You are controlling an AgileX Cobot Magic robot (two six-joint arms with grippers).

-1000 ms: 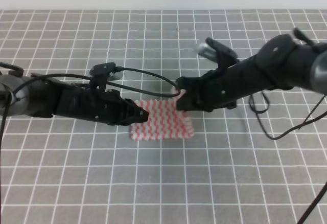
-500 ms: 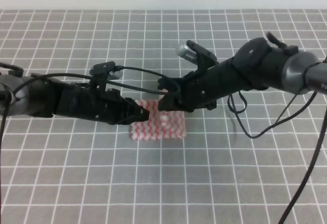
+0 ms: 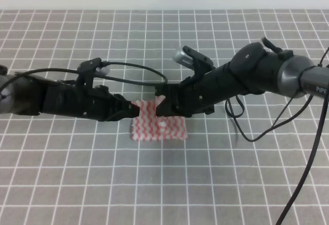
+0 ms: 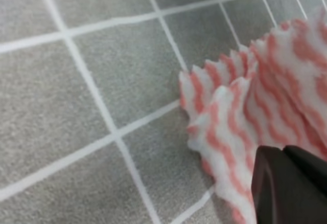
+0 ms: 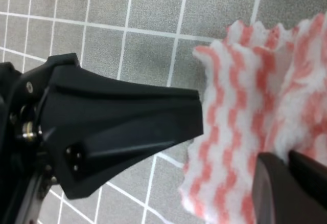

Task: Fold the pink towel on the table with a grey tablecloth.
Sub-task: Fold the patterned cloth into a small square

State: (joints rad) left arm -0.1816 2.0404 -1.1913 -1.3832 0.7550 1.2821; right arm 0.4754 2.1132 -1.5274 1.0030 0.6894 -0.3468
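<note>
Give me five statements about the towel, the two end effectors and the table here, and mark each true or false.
1. The pink towel lies on the grey gridded tablecloth. True.
2. The right end effector is shut on a raised towel corner. True.
3. The left end effector is far from the towel. False: it is at the towel's left edge.
4. The towel is spread fully flat. False: layers overlap.
5. A cup stands beside the towel. False: none shows.

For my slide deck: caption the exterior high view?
Both tools meet at the pink towel's far edge, lifting it off the grey tablecloth.
</note>
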